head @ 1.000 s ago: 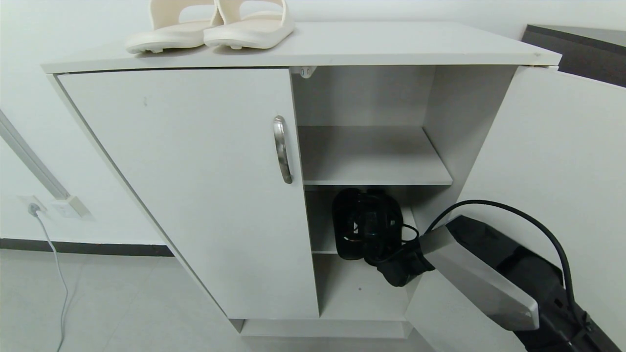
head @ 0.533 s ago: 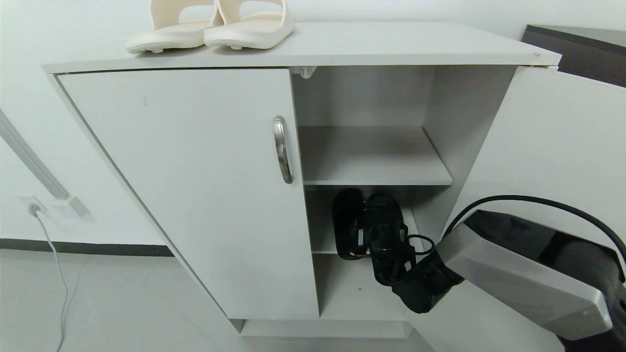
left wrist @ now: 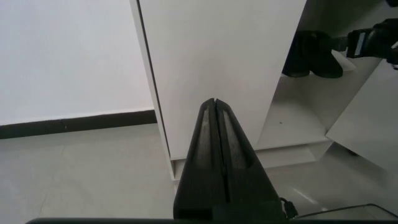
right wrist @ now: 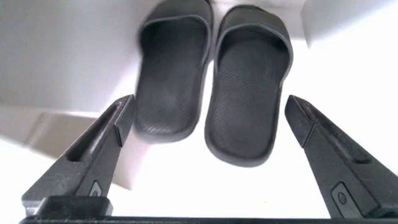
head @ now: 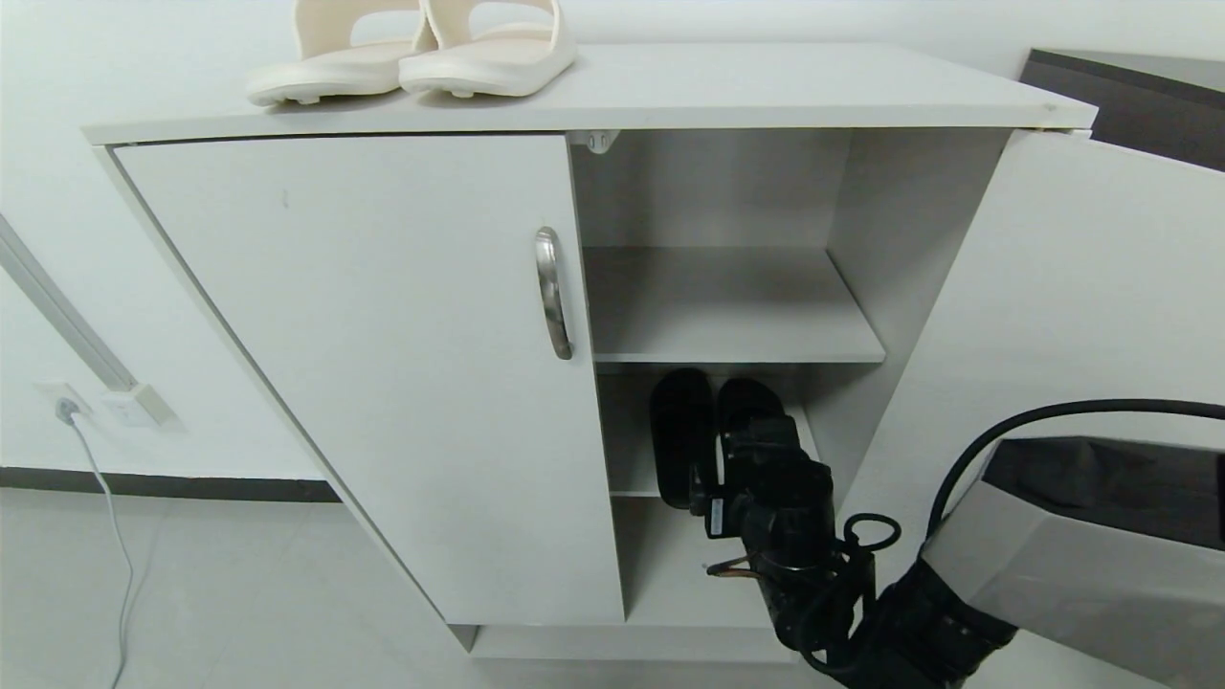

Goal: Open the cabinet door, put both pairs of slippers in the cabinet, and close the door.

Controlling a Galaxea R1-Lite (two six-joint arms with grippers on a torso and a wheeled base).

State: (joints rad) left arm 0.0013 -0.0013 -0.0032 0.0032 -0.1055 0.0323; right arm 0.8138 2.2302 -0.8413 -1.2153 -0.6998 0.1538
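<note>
Cream slippers (head: 412,48) are noted atop the cabinet (head: 813,86). Left gripper (left wrist: 214,102) is pressed closed, nothing held. Black slippers (head: 684,431) lie on the lower shelf (head: 632,483). Right gripper (right wrist: 209,102) is spread wide, empty, just before them. Risk: heels near the edge could be clipped and dragged out.

Top edge crops the cream slippers (head: 412,57); right gripper (head: 761,445) covers part of the black slippers (head: 681,421).

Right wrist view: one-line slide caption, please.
Right gripper, open and empty, frames the pair of black slippers lying side by side inside the cabinet.
</note>
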